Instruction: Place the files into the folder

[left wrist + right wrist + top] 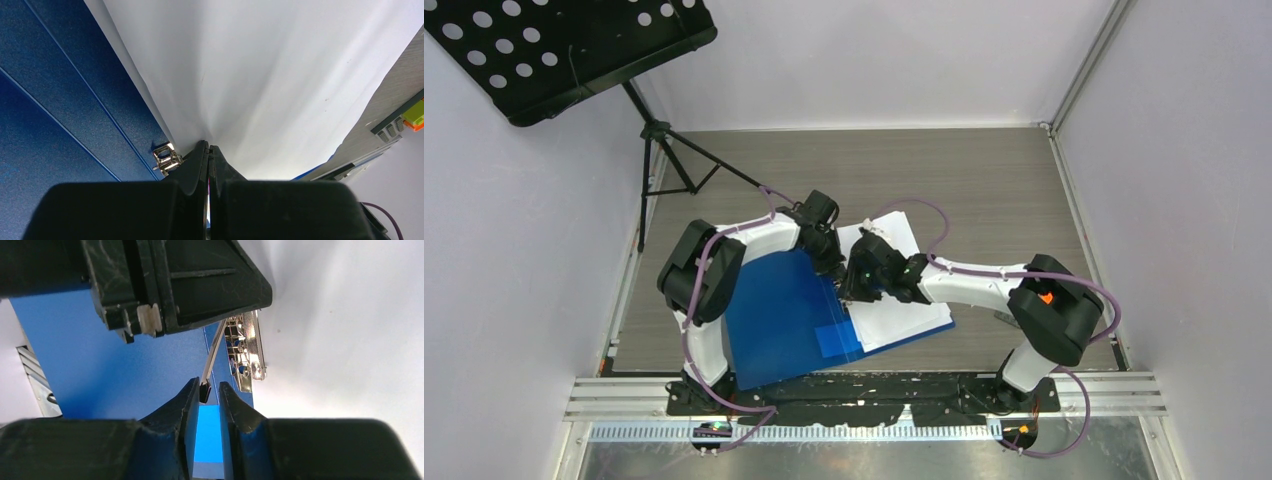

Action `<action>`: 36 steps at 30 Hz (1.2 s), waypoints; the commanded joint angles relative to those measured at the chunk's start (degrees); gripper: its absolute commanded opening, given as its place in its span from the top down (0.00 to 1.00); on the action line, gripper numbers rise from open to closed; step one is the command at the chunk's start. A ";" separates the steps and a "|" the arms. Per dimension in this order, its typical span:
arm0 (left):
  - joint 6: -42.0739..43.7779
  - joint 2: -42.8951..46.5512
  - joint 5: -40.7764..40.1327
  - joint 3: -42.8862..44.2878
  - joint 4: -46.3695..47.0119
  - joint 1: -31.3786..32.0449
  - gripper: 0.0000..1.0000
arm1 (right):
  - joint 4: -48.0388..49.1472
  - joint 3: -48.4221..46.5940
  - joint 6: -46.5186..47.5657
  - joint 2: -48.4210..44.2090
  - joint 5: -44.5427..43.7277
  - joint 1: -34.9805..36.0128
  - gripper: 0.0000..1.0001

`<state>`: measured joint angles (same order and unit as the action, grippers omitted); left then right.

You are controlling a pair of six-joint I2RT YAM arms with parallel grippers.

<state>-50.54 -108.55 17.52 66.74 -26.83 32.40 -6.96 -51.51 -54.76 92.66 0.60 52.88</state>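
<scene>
The blue folder (774, 320) lies open on the table, its left half bare. The white files (899, 310) lie on its right half. My left gripper (832, 262) is at the sheets' inner edge near the spine; in the left wrist view its jaws (209, 148) are shut on the edge of the files (260, 75), beside the metal clip (165, 157). My right gripper (856, 290) is just in front of it. Its fingers (205, 387) stand narrowly open around the black tip of the clip's raised lever (204, 392), with a small gap on the right side.
A black music stand (574, 40) on a tripod (674, 160) stands at the back left. White walls close in the wooden table (984, 180) on three sides. A lighter blue patch (837, 340) sits at the folder's near edge. A metal rail (864, 392) runs along the front.
</scene>
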 commanded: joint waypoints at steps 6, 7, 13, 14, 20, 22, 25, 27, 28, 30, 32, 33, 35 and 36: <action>1.85 -2.73 -6.33 0.11 -3.73 -0.15 1.00 | -5.93 2.49 4.47 1.40 -7.51 3.44 0.83; 1.85 -2.76 -6.35 0.15 -3.75 -0.15 1.00 | -6.43 2.48 4.70 1.43 -8.83 3.67 0.84; 2.11 -3.15 -6.35 0.47 -4.01 -0.15 1.00 | -9.83 2.82 5.60 2.51 -13.96 5.96 0.90; 2.12 -3.16 -6.44 0.52 -3.98 -0.15 1.00 | -9.87 3.12 5.56 2.89 -14.31 6.30 0.92; 2.67 -3.74 -6.74 1.34 -4.70 -0.15 1.00 | -11.33 4.16 4.60 5.11 -18.94 7.88 0.95; 3.04 -4.06 -6.87 1.63 -5.27 -0.21 1.00 | -11.38 5.15 4.10 5.44 -19.95 7.97 0.95; 3.33 -4.52 -6.58 1.64 -5.35 -0.23 1.00 | -11.40 6.52 3.40 6.21 -20.70 8.02 0.95; 3.50 -4.95 -6.28 1.76 -5.30 -0.23 1.00 | -11.45 6.66 3.17 6.81 -21.20 8.15 0.95; 3.59 -5.12 -6.20 1.75 -5.21 -0.23 1.00 | -11.53 6.67 2.99 6.95 -21.45 8.22 0.95; 3.77 -5.38 -6.23 1.73 -5.27 -0.23 1.00 | -11.66 6.87 2.59 7.56 -22.15 8.36 0.95; 4.02 -5.59 -6.23 1.91 -5.39 -0.32 1.00 | -11.77 7.12 2.23 8.29 -22.48 8.52 0.95; 4.12 -5.68 -6.26 1.99 -5.49 -0.32 1.00 | -11.76 7.19 2.09 8.84 -22.70 8.62 0.95; 4.20 -5.86 -6.06 1.97 -5.48 -0.39 1.00 | -12.13 7.25 1.78 9.66 -23.19 8.90 0.95; 4.23 -5.94 -6.05 1.94 -5.44 -0.41 1.00 | -12.53 7.33 1.37 10.24 -23.41 9.15 0.95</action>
<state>-48.99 -110.74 18.06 69.91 -29.71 32.40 -5.61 -48.82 -53.39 95.85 -18.39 61.82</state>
